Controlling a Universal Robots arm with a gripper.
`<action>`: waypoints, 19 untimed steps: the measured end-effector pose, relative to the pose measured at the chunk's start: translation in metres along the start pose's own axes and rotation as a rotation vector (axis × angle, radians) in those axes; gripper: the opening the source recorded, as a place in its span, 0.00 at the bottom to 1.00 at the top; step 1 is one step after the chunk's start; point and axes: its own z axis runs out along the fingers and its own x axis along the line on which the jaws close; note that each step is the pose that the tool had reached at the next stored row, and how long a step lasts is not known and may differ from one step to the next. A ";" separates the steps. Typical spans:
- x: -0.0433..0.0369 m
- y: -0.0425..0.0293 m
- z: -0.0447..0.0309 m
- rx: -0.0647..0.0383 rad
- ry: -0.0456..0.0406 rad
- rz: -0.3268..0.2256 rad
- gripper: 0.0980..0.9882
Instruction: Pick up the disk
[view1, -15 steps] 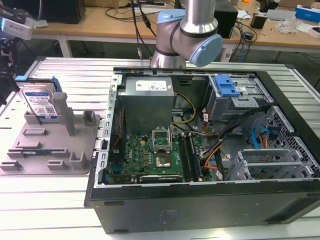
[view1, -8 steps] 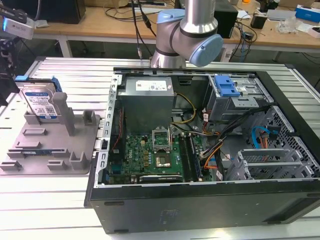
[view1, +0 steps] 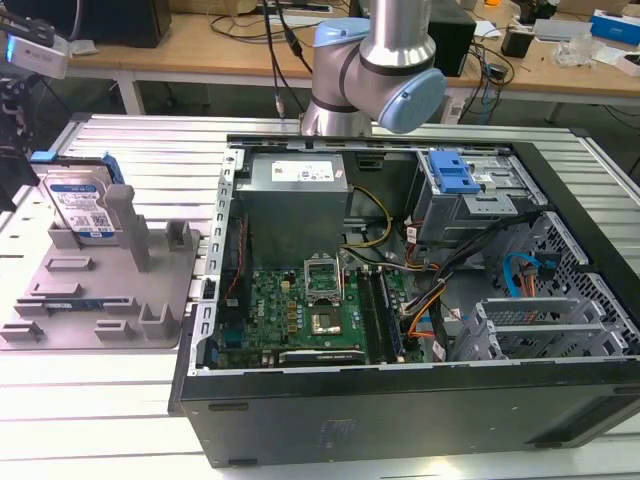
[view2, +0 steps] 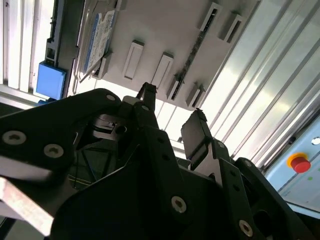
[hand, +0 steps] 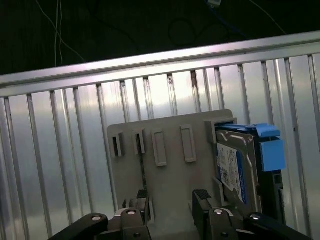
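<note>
gripper (hand: 172, 197) is hovering over the grey holder tray (hand: 170, 170), fingers spread apart and gripping nothing; disk (hand: 235, 165) is standing on edge in the tray's end slot, untouched, just beside the gripper; open computer case (view1: 420, 300) is lying to the exterior view's right of the tray

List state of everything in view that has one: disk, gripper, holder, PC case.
disk: standing on edge in the holder tray, not gripped.
gripper: open, empty, pointed at the tray.
holder tray: flat on the table, disk at one end.
computer case: lying on its side, panel off, inside exposed.
</note>
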 end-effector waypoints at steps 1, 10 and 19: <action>-0.0002 0.0000 0.0000 0.000 0.0002 -0.022 0.43; -0.0434 0.0056 0.0001 0.001 0.0003 -0.059 0.43; -0.0836 0.0305 0.0019 0.002 0.0003 -0.077 0.43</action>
